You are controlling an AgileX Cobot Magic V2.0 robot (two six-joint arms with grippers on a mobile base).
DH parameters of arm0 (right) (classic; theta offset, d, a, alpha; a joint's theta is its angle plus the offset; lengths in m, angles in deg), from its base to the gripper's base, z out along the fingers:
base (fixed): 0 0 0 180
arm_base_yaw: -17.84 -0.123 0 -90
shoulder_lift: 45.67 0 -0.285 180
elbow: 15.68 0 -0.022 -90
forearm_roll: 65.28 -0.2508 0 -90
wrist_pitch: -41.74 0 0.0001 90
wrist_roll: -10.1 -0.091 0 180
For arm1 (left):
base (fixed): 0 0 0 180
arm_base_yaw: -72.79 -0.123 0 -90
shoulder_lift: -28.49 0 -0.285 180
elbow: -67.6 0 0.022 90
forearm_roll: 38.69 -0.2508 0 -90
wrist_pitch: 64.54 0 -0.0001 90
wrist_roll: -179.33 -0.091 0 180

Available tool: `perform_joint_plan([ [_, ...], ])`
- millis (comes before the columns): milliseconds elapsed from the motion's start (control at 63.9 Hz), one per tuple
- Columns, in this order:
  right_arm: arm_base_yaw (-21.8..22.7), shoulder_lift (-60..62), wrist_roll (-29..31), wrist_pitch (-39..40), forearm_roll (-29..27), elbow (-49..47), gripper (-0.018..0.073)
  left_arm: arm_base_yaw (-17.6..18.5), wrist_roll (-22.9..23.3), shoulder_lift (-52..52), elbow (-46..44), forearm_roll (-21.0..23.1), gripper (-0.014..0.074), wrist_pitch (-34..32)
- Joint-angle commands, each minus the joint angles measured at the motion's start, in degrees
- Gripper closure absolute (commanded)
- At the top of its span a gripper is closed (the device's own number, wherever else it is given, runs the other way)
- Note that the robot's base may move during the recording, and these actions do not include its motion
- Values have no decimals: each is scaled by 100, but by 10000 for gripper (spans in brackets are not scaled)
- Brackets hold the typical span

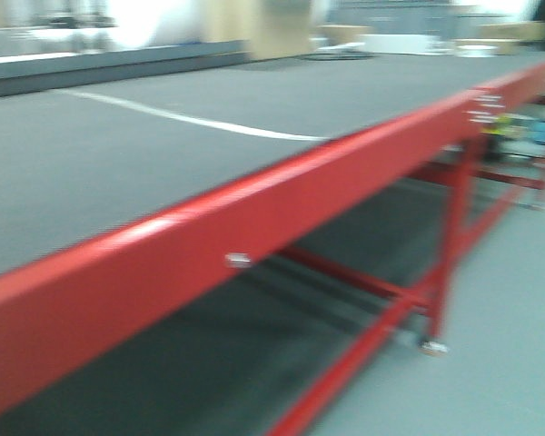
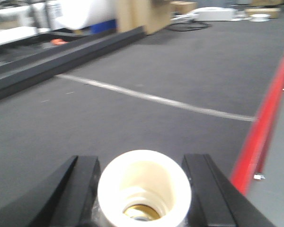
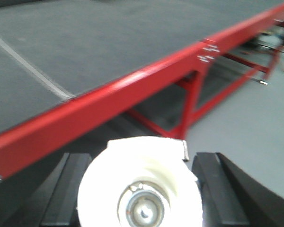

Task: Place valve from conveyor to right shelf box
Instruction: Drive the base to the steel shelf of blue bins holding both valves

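Low in the middle of the left wrist view, the valve sits between the two black fingers of the left gripper. Its cream end cap faces the lens with a brass-coloured threaded bore inside, so its long axis runs roughly along the fingers, not across them. The fingers flank the cap closely and look clamped on the part, though the actual contact lies below the frame edge.

Low in the middle of the right wrist view the arrangement repeats. A second valve, white cap and metal centre toward the lens, is pinched in the right gripper, the cap overlapping both finger edges.

Beyond the left gripper lies the conveyor, crossed by a white seam, with a black rail at upper left and the red rail down the right edge. The right gripper looks at that red rail and the leg frame from outside the belt.

No shelf box shows in any view, and the front view is too blurred to help. The placing move depends on a direction these pictures cannot give. Going by the task wording alone, the box lies to the robot's right, so the right arm is probably nearer.
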Motion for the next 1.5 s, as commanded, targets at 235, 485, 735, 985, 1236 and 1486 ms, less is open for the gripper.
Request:
perform_joint_plan([
  [235,-1,50,39,478,0,-118,712,24,33,37,-42,21,708,-308],
  [485,-1,50,39,478,0,-118,712,24,33,37,-42,21,708,-308],
  [735,-1,50,39,478,0,-118,712,24,33,37,-42,21,708,-308],
  [985,-1,50,39,478,0,-118,712,24,33,37,-42,21,708,-308],
  [1236,-1,50,39,478,0,-118,712,24,33,37,-42,21,708,-308],
  [1486,-1,50,39,478,0,-118,712,24,33,37,-42,21,708,-308],
])
